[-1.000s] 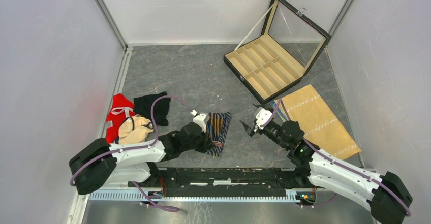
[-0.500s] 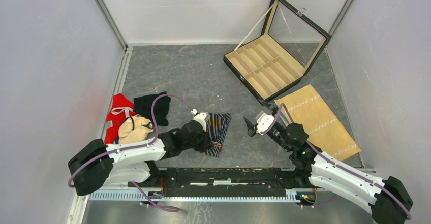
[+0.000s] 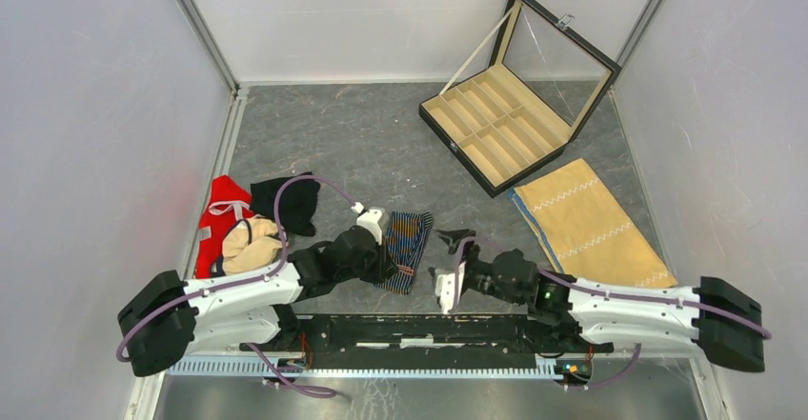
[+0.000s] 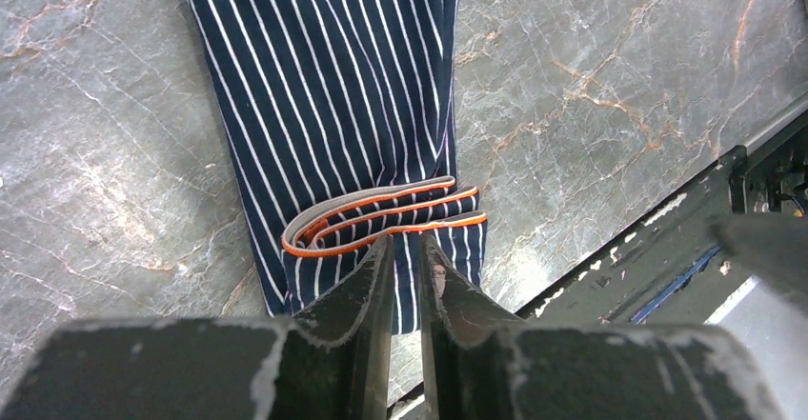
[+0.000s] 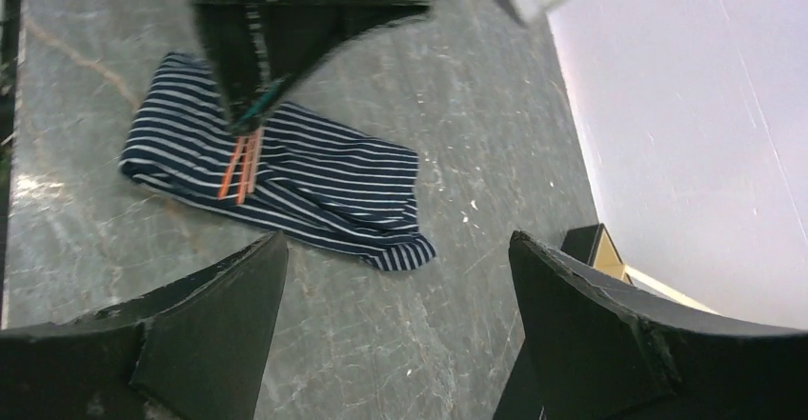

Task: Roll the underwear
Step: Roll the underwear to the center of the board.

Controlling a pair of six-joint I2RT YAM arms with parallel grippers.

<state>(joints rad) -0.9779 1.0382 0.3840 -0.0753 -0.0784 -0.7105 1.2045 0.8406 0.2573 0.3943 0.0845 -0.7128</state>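
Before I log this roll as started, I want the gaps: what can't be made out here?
- Left wrist view: whether the left gripper pinches the striped underwear; its fingers cover the near hem.
- Top view: shape of the black underwear; a cable crosses it.
- Right wrist view: that gripper, blurred, cut by the top edge.

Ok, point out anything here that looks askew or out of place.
The striped briefs lie flat, their orange-trimmed waistband doubled over crookedly at the near end. Far left, a red garment, beige garment and black underwear sit heaped together.
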